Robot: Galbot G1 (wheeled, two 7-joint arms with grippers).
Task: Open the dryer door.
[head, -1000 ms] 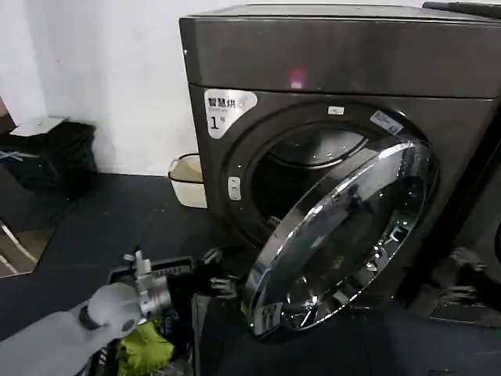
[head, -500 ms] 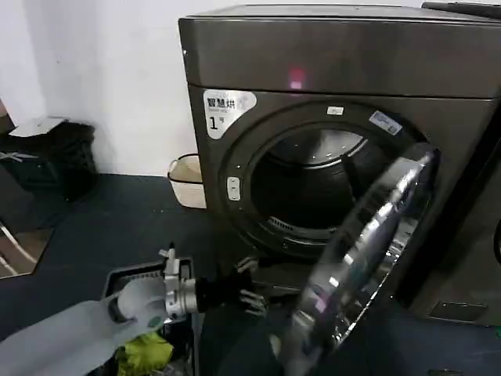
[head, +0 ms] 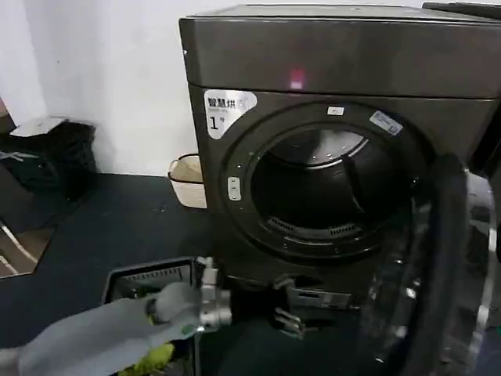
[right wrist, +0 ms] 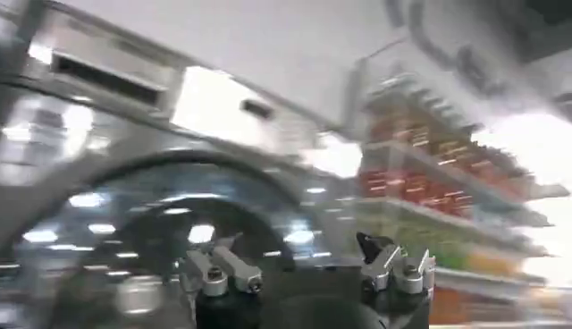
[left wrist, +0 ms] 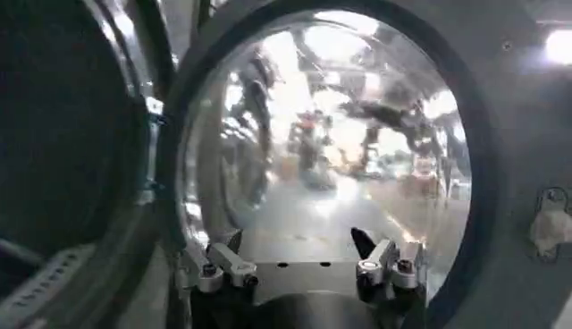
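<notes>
A dark floor (head: 102,227) runs back to a white wall (head: 102,78), and I stand on it facing the dryer (head: 337,117).

Nearest me, at the lower left, my left arm reaches forward and to the right over a black bin (head: 145,278) with something yellow-green (head: 153,359) in it. My left gripper (head: 288,312) sits low in front of the dryer's base, just below the drum opening. Its fingers (left wrist: 214,266) stand apart with nothing between them, and from its wrist camera the inside face of the dryer door (left wrist: 322,152) shows just ahead, with no contact that I can see.

The dryer door (head: 438,282) stands swung wide out to the near right, hinged on the right side of the machine, its edge turned almost straight toward me so the dark rim and tinted glass show side-on.

My right gripper (right wrist: 304,268) shows in its own wrist camera with its fingers (right wrist: 398,264) spread and empty; I cannot place it in the scene.

Beyond, the round drum opening (head: 321,188) gapes dark. Above it to the left is a white label (head: 227,106) with a "1", and a pink light (head: 296,78) glows on the top panel.

Farther left, a cream tub (head: 188,180) sits against the wall beside the dryer, and a black crate (head: 51,157) stands at the far left.
</notes>
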